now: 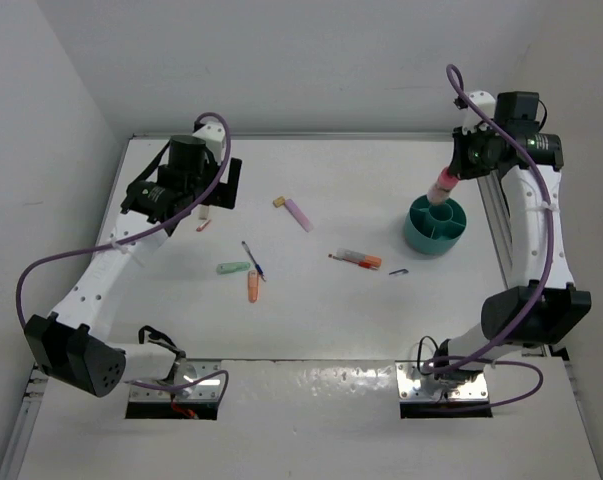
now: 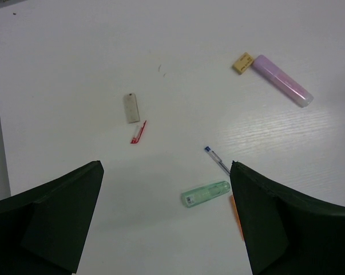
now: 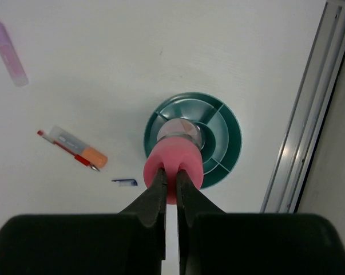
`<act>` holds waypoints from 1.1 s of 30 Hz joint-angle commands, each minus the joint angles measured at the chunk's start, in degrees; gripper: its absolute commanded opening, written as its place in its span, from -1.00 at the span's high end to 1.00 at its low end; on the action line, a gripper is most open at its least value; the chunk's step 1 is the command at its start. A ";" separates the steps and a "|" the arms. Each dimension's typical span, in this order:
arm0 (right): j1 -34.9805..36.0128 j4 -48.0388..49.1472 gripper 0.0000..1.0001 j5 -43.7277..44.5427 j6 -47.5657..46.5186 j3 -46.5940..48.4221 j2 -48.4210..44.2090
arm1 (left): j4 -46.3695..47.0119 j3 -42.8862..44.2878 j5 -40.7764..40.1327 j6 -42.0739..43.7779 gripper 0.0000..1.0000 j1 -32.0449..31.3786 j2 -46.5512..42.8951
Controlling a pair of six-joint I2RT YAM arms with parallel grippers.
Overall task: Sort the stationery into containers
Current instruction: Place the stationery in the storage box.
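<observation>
My right gripper [image 1: 454, 168] [image 3: 170, 179] is shut on the pink-red marker [image 1: 443, 186] [image 3: 174, 163]. The marker hangs upright with its lower end at the middle well of the round teal cup [image 1: 417, 232] [image 3: 234, 137]. Scattered on the table are a lilac highlighter [image 1: 299, 215] [image 2: 282, 81] beside a small yellow block [image 1: 279, 201] [image 2: 242, 63], a mint-green stub [image 1: 233, 268] [image 2: 205, 194], an orange stub [image 1: 252, 287] and a dark-blue pen [image 1: 252, 259] [image 2: 217, 160]. A red-orange pen [image 1: 358, 259] [image 3: 75, 150] and a tiny blue-purple piece [image 1: 398, 271] [image 3: 125, 182] lie nearer the cup. My left gripper [image 1: 216, 195] [image 2: 165, 169] hovers open at the far left.
A small red clip [image 1: 203, 226] [image 2: 138, 132] and a grey tab [image 2: 132, 107] lie under the left gripper. A metal rail [image 1: 496, 215] [image 3: 301, 126] runs along the table's right edge, close to the cup. White walls close the back and left.
</observation>
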 commanded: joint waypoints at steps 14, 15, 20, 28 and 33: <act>-3.03 3.80 1.00 0.56 -2.21 -2.03 3.97 | 2.56 -0.28 -0.60 1.88 -1.00 -2.44 -0.09; -3.03 3.80 1.00 0.65 -2.38 -2.64 4.05 | 2.56 -0.54 -0.77 1.88 -1.00 -2.53 0.00; -3.38 5.20 1.00 1.00 -2.65 -4.93 4.23 | 2.73 -1.16 -1.74 3.02 -1.00 -2.97 0.97; -3.38 6.35 1.00 1.70 -2.74 -6.78 5.20 | 4.75 -1.60 -3.67 6.36 -1.00 -3.06 1.06; -3.38 4.77 0.71 2.06 -2.39 -5.64 6.95 | 4.23 -2.74 -3.23 6.09 -1.00 -2.35 0.62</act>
